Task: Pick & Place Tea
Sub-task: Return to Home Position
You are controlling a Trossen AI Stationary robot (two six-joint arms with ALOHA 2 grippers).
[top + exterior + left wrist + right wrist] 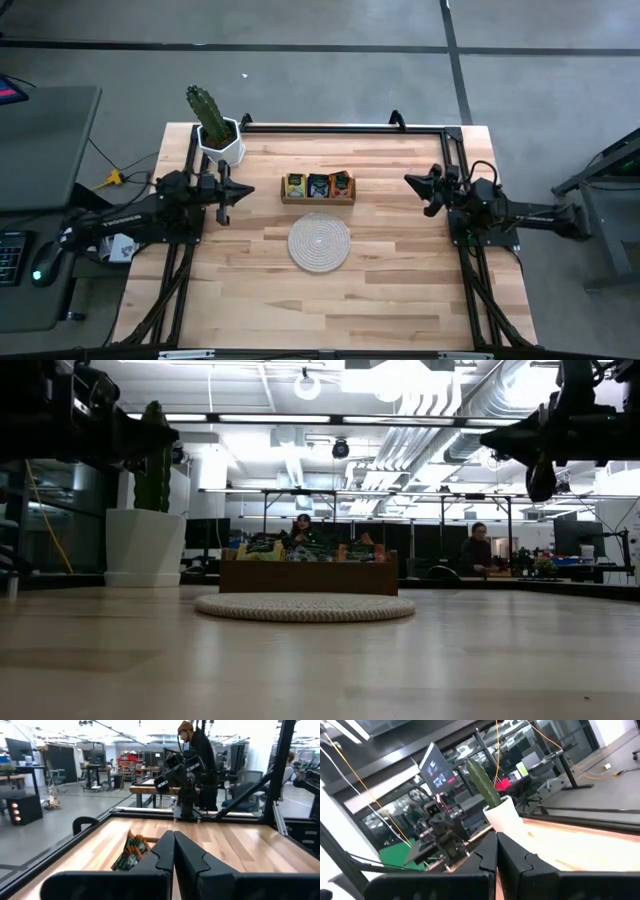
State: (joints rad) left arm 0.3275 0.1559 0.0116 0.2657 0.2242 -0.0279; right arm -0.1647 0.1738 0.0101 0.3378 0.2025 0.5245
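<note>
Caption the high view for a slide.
Tea sachets in wooden tray beside woven mat; left gripper and right gripper flank them.

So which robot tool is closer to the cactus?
Left. The left tool hovers close beside the cactus pot, on the left side of the table. The right tool is far across on the other side, beyond the wooden tray.
</note>
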